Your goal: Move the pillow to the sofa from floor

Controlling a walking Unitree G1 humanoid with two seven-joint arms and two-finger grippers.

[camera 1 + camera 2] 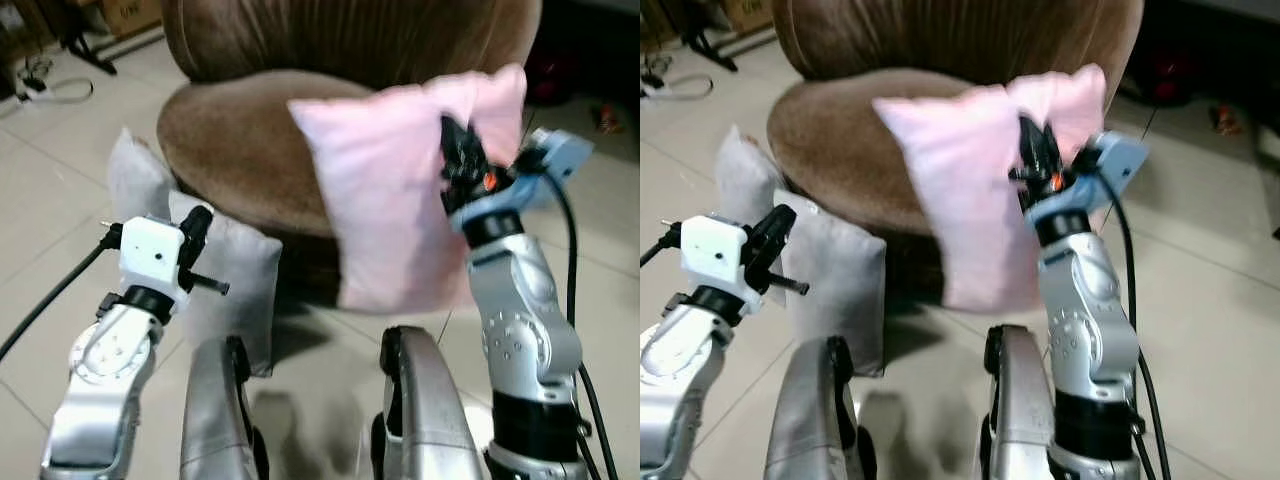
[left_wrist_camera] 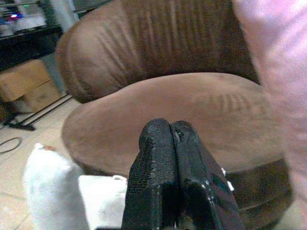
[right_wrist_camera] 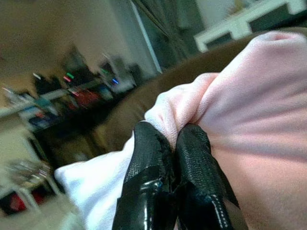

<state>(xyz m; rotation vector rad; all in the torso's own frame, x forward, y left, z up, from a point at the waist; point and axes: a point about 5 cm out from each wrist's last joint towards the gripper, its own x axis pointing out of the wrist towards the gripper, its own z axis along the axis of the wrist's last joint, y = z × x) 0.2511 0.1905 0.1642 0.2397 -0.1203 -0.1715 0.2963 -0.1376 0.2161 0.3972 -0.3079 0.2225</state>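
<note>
A pink pillow (image 1: 390, 190) hangs in the air in front of the brown round sofa (image 1: 230, 130), its lower edge off the floor. My right gripper (image 1: 458, 150) is shut on the pillow's upper right part, pinching a fold of the pink fabric (image 3: 192, 115). To the left, my left gripper (image 1: 200, 225) is shut with nothing in it, held in front of the sofa seat (image 2: 192, 110) and above a grey pillow. In the left wrist view its fingers (image 2: 158, 158) are pressed together.
Two grey pillows (image 1: 225, 280) lean against the sofa's front left side on the tiled floor (image 1: 40, 210). Cables and a black stand (image 1: 70, 50) lie at the far left. Dark furniture stands at the back right.
</note>
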